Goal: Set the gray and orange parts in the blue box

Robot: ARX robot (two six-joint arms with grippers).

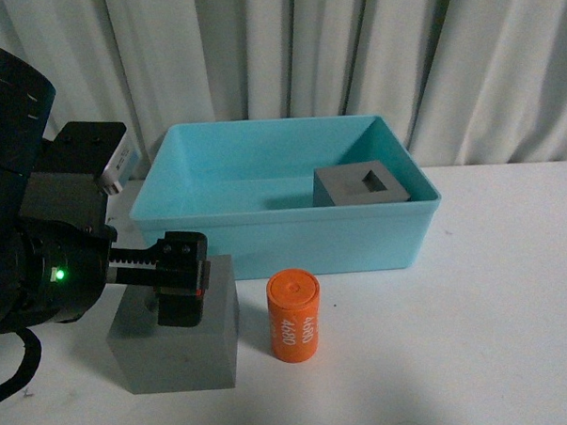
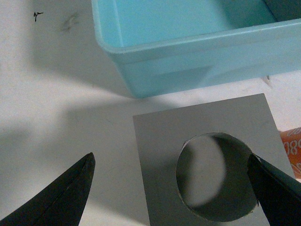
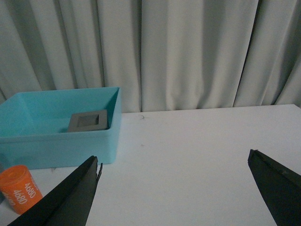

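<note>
Gray was the business of the moment: the round-recessed gray cube (image 2: pixel 160 141) sat on the table beneath the left gripper (image 2: pixel 170 157), whose jaws stood wide apart and held nothing. One finger hung outboard of the cube's side wall and the other over the far rim of the recess. The square-recessed gray cube (image 1: pixel 360 186) already lay inside the blue box (image 1: pixel 285 241), which stood just ahead of the jaws. I judged the pick of the second cube to be in hand, with the orange cylinder (image 1: pixel 295 316) not yet handled. It stood upright just beside the cube, on the side of the finger over the recess. The next move seemed to call for a descent and a close across one wall – or a sideways shift first, to bracket the whole block. The right gripper (image 3: pixel 174 156) was equally wide open and empty, well off to the side over bare table. White digits on the cylinder read "4680"; no other writing was legible.
</note>
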